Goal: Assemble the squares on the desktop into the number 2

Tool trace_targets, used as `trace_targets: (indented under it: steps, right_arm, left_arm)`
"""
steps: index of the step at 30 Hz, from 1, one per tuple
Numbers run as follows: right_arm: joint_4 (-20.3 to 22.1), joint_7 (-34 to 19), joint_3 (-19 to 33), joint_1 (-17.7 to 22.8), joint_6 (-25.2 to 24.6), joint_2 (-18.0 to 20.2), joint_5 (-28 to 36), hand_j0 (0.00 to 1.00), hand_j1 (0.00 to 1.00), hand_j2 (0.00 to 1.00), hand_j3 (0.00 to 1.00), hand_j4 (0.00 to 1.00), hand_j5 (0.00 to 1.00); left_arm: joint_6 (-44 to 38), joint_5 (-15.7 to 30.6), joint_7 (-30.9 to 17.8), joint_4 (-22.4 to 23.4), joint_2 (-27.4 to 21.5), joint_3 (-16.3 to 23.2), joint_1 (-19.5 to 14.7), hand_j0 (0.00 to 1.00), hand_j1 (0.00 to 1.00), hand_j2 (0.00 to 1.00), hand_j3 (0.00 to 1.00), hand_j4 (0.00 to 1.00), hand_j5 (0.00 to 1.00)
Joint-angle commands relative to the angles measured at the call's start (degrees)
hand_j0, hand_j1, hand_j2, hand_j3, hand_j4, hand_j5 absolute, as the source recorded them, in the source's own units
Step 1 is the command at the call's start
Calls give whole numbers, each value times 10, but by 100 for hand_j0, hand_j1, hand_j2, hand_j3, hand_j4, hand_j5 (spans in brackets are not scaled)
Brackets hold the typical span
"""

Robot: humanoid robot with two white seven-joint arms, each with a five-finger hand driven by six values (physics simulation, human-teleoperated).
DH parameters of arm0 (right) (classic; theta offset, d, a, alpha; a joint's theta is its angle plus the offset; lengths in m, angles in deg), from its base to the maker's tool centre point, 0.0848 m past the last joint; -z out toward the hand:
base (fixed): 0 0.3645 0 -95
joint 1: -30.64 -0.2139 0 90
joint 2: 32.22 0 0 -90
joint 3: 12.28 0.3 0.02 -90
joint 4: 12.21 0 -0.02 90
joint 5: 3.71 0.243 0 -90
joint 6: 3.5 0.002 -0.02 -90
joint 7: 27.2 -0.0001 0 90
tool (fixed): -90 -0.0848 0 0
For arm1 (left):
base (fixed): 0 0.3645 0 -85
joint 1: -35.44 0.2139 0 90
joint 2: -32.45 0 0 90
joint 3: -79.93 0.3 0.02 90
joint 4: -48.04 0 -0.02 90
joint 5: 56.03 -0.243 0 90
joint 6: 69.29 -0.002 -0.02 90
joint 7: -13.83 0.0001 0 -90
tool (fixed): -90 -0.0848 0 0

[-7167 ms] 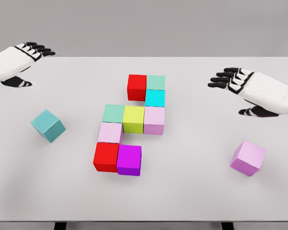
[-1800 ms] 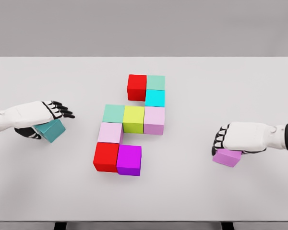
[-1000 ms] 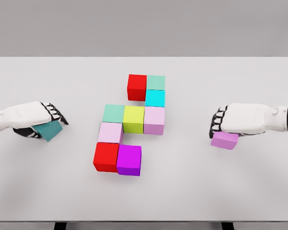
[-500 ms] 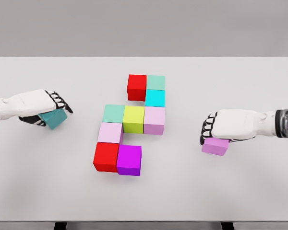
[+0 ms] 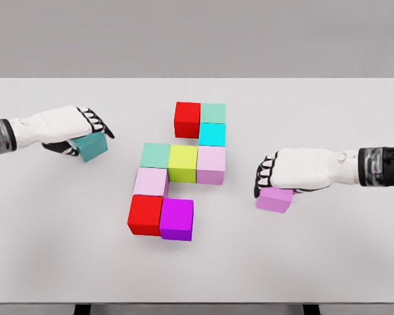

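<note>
Squares (image 5: 184, 164): partial 2; my left hand (image 5: 69, 125) clasps teal cube (image 5: 92, 146), right hand (image 5: 295, 169) clasps pink cube (image 5: 274, 199), for the gaps.

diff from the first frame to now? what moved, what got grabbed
Both loose cubes were grasped and carried inward. The left robot hand came down from the far left corner, took the teal cube and moved it up and right, toward the top of the figure. The right robot hand took the pink cube and brought it left, toward the bottom row. The nine-cube partial 2 stayed put.
</note>
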Motion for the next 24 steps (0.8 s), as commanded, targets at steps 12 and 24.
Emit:
trace_targets:
  steps: [12,24]
  right_arm:
    - [0,-4,-11,1,-1,-54,-1,63,63,63,63,63,63]
    - [0,-5,-43,1,-1,-92,-1,63,63,63,63,63,63]
  left_arm:
    - [0,4,0,43,48,-3,-26,77,77,77,77,77,77]
    - [0,3,-1,109,110,-1,-53,77,77,77,77,77,77]
